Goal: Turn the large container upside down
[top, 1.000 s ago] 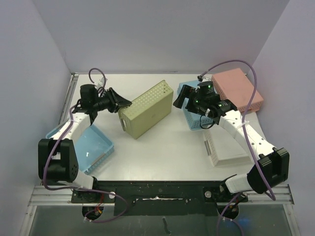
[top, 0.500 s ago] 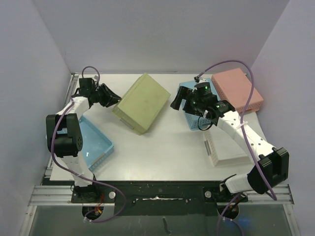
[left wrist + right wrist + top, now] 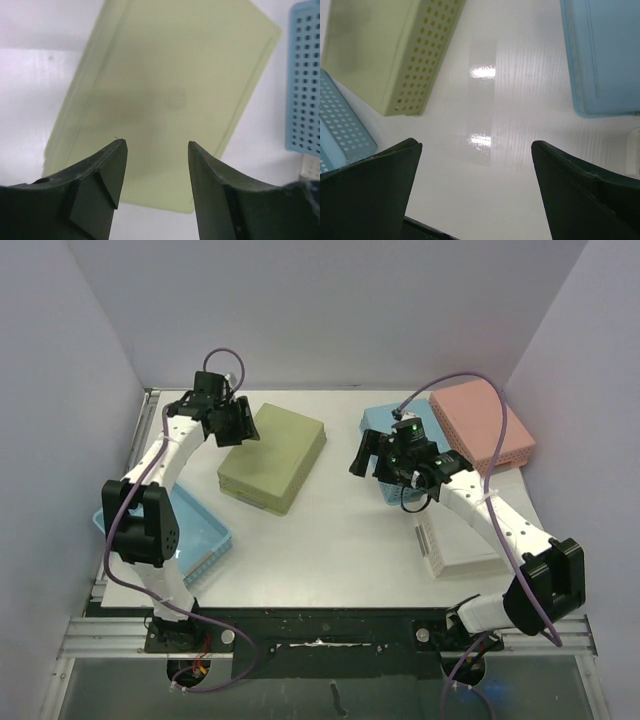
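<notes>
Tipped on edge a second ago, the large pale-green perforated plastic container (image 3: 272,458) now lies base-up at ten o'clock on the white table (image 3: 330,550), the left gripper (image 3: 238,426) parted and empty beside it, so the flip looks done.

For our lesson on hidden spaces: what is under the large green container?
The large green container lies bottom up on the white table. Its solid base hides anything beneath.
</notes>
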Controlling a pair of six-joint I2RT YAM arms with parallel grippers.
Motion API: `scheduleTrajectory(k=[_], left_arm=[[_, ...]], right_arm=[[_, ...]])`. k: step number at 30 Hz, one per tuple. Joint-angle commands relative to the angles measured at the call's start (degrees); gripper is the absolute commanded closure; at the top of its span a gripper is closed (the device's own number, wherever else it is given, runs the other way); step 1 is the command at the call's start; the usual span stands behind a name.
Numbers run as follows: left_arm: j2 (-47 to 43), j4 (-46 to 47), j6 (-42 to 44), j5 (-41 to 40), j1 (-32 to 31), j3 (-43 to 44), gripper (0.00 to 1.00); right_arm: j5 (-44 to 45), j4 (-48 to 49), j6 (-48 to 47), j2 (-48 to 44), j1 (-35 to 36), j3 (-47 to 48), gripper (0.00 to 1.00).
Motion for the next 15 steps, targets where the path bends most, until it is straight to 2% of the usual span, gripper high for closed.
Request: scheduleTrajectory(k=[1,7,9,15], left_arm=[[-11.9,-4.6,2.3,-12.6,1.1,-6.5,0.48],[-29.5,-2.0,-5.7,-22.5,1.7,-24.6,0.43],[-34.0,-2.6,-9.2,-25.5,1.7,-28.6,0.29],[-38.2,-3.9,-13.6,-30.5,1.9,-35.6,0.27]], right_arm=[[2.2,-1.2,-1.3,-2.1,0.6,-3.9,0.01],[2.2,-0.6,-0.6,-2.5,0.9,-7.1,0.01],[2.5,-0.8,-0.6,-1.6,1.4,-6.2,0.01],[2.8,-0.5,-1.1,0.5,3.0,-3.4,0.01]])
